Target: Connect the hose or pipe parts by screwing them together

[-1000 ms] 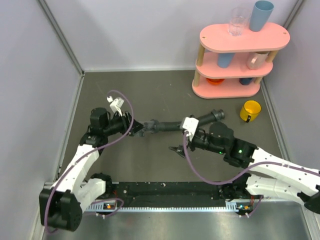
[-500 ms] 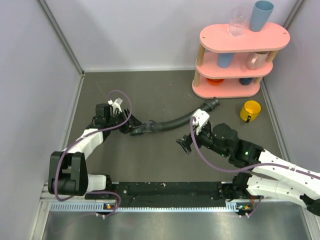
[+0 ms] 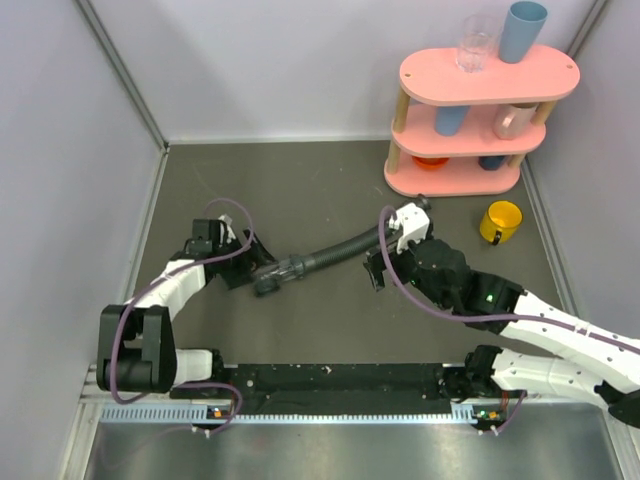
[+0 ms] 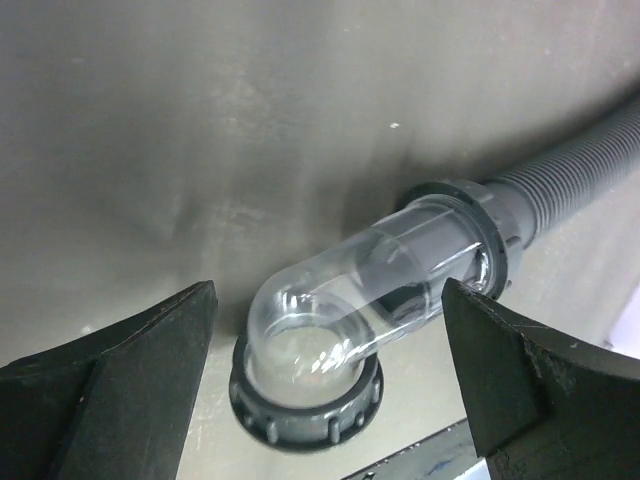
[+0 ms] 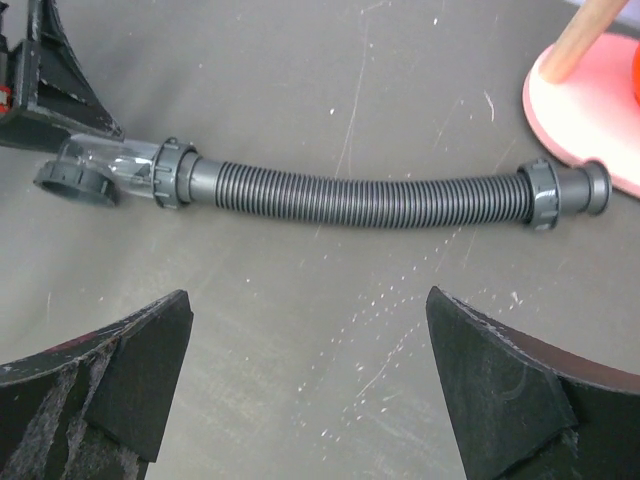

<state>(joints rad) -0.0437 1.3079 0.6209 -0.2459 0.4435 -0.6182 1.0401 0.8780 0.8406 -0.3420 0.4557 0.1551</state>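
The black ribbed hose point(image 3: 335, 250) point(image 5: 370, 200) lies on the grey table. Its far cuff point(image 5: 565, 190) rests by the pink shelf's base. A clear elbow fitting point(image 4: 370, 280) point(image 5: 95, 175) is joined to the near cuff by a dark-grey ring nut point(image 4: 490, 235). The elbow's other ring nut point(image 4: 305, 400) faces down on the table. My left gripper point(image 4: 325, 370) point(image 3: 255, 272) is open, one finger on each side of the elbow, touching nothing. My right gripper point(image 5: 305, 380) point(image 3: 375, 272) is open and empty above bare table, on the near side of the hose.
A pink three-tier shelf point(image 3: 480, 100) point(image 5: 590, 100) with cups and a glass stands at the back right. A yellow cup point(image 3: 502, 220) sits in front of it. Grey walls close in the left, back and right sides.
My left gripper has opened and let go of the elbow end. The hose has swung and its left end has come nearer. My right gripper has moved back and to the right.
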